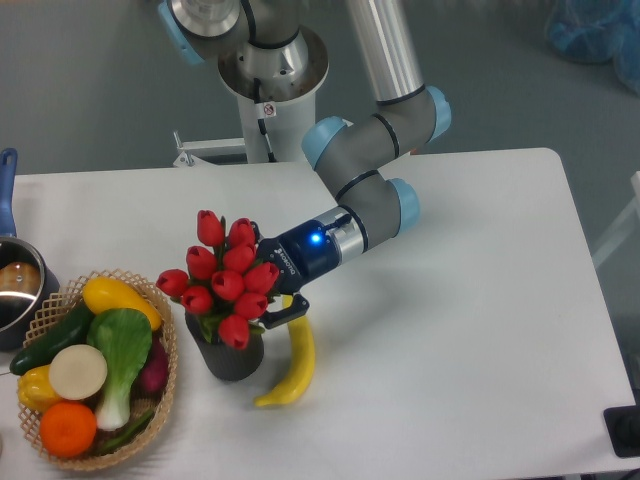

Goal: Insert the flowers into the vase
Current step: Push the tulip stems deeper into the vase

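One fixed camera, high (steeply angled), looks down across the table (480, 300); arm base opposite.

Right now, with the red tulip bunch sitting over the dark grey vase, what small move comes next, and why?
Probably open the gripper and release: the red tulip bunch has its base in the mouth of the dark grey cylindrical vase, apparently seated. The buds hide the finger gap, so retreat slowly.

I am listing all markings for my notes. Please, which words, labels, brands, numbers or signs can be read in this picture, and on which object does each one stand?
No text is readable.
White lettering on the dark body of the gripper: too small and blurred to read.
Small sticker with a red mark on the arm's white base column: a sign of some kind, too small to read.
Flowers, vase, banana, basket: no markings visible.
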Action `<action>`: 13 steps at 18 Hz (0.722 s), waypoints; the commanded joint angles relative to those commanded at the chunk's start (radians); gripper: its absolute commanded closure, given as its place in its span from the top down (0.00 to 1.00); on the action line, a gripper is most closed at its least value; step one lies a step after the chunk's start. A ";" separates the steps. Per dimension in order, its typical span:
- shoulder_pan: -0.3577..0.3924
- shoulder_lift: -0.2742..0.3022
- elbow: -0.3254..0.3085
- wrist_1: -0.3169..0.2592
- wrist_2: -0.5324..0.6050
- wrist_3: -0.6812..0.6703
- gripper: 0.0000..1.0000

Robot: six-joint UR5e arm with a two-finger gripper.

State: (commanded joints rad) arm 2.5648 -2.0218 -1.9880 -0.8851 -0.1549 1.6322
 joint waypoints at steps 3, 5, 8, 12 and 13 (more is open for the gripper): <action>0.000 0.002 -0.002 0.000 0.000 0.000 0.84; -0.002 0.002 -0.002 0.000 0.000 0.000 0.84; 0.000 0.002 -0.003 0.000 0.000 0.000 0.84; -0.002 0.002 -0.002 0.000 0.000 0.012 0.91; -0.002 0.000 -0.003 0.000 0.000 0.026 0.92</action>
State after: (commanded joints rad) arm 2.5633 -2.0218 -1.9911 -0.8851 -0.1549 1.6581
